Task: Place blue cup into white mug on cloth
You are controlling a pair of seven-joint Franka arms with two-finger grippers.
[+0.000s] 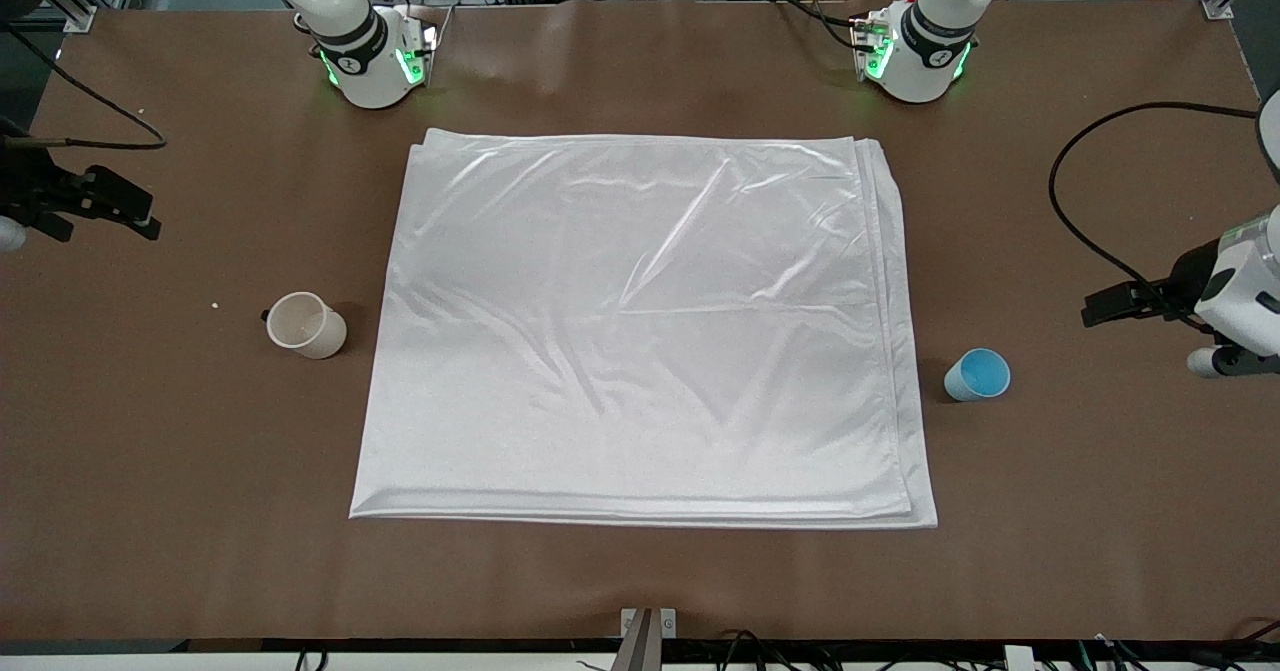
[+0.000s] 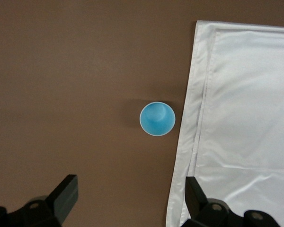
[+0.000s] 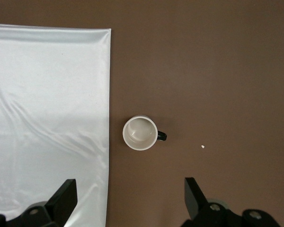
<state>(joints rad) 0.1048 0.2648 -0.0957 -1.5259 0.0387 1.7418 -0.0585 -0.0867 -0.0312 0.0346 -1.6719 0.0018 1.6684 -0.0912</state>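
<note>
Brown matte tabletop (image 1: 640, 581) carrying the whole arrangement; no brand, label or legible writing appears on any item. Large shiny white rectangular cloth (image 1: 640, 331), folded in layers with soft creases, lies flat at the middle of the tabletop, with neither vessel on it.

Right gripper (image 3: 128, 201), black and two-fingered, hangs released with jaws spread wide and empty, over the bare tabletop at the right arm's end, above the mug. Left gripper (image 2: 130, 201), of the same build, hangs likewise released and empty over the left arm's end, above the cup.

Small off-white cylindrical mug (image 1: 305, 325) with a small dark handle stands upright on the bare tabletop just beside the cloth edge, toward the right arm's end, its handle turned away from the cloth. Small light-blue handleless tapered cup (image 1: 977, 374) stands upright just beside the other cloth edge, toward the left arm's end, well apart from the mug and slightly nearer the front camera.

Step in hand, as judged: first approach, nothing yet grasped. Each gripper should descend straight, jaws straddling the rim evenly, the right one clear of the handle. The mug is best seated on flat cloth, not on a crease, before the cup is lowered centred and released low, since it is only slightly narrower.
</note>
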